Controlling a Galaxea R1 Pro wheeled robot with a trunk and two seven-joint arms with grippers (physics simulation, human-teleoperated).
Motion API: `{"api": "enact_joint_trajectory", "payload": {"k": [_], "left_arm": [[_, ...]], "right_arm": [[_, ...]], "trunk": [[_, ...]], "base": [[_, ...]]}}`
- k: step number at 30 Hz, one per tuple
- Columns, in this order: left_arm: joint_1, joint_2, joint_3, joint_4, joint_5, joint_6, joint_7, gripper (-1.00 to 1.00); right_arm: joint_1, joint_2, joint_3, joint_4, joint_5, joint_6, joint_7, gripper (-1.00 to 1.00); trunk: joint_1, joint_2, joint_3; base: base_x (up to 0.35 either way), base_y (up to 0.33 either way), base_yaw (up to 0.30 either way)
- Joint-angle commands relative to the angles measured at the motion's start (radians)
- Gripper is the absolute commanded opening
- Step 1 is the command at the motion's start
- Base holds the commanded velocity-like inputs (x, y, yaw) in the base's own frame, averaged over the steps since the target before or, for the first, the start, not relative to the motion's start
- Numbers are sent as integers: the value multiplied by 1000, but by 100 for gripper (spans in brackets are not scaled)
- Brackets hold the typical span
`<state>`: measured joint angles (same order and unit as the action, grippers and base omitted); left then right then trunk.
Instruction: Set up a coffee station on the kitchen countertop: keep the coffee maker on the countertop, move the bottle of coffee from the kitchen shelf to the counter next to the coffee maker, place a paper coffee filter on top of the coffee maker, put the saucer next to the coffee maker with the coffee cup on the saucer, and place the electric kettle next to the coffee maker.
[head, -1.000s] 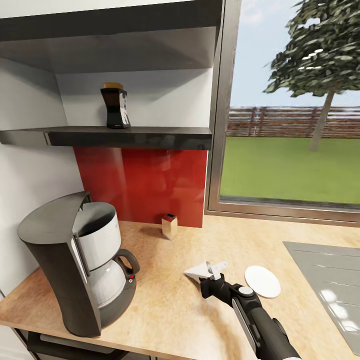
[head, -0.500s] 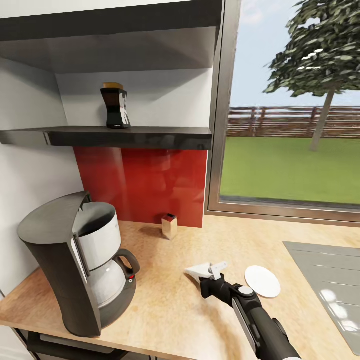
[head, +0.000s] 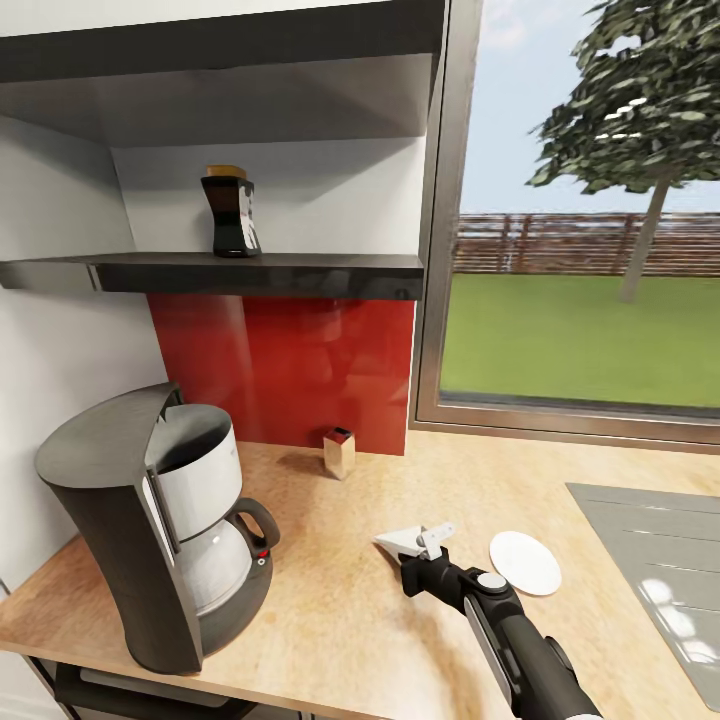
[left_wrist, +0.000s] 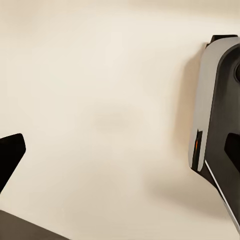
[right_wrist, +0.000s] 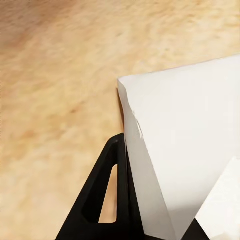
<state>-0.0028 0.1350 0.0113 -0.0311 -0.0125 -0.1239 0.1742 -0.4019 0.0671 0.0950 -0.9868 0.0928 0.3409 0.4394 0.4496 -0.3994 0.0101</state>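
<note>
Fingers (head: 425, 545) of the right arm clamped on the white paper filter (head: 400, 541), lower centre of the head frame, low over the worktop (head: 330, 600). In the right wrist view one black finger (right_wrist: 107, 200) presses against the filter (right_wrist: 185, 145), wood grain behind. White saucer (head: 525, 562) lies flat just right of the filter, on the worktop. Coffee maker (head: 150, 520) stands at lower left, lid tilted open, well apart from the filter. Small box (head: 339, 452) sits at the foot of the red backsplash, centre. Coffee bottle (head: 231, 212) upright on the shelf (head: 250, 272), upper left. Left wrist view: pale surface, grey-black robot part (left_wrist: 217, 120) at the frame's right; left fingers' state cannot tell.
</note>
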Motion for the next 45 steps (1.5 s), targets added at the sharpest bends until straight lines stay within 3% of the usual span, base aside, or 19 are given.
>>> {"api": "enact_joint_trajectory", "payload": {"k": [1,31,39,42,45], "left_arm": [[0,0,1,1,-1,-3,2,100],[0,1,-2,1,-1,-3,1,100],[0,2,-8,0,-6,-6,-6,100],[0,2,-8,-2,-8,-7,-8,100],[0,1,-8,-6,-11,-8,-8,100]], "right_arm": [[0,0,-1,-1,10,4,5,-100],[0,2,-3,-16,9,5,7,-100],[0,4,-4,-186,7,34,4,-100],[-1,5,-3,-277,7,116,3,-100],[-1,5,-3,-381,7,251,1,-100]], "trunk": [[0,-1,0],[0,-1,0],[0,-1,0],[0,-1,0],[0,-1,0]], "base": [[0,0,0],[0,0,0],[0,0,0],[0,0,0],[0,0,0]]}}
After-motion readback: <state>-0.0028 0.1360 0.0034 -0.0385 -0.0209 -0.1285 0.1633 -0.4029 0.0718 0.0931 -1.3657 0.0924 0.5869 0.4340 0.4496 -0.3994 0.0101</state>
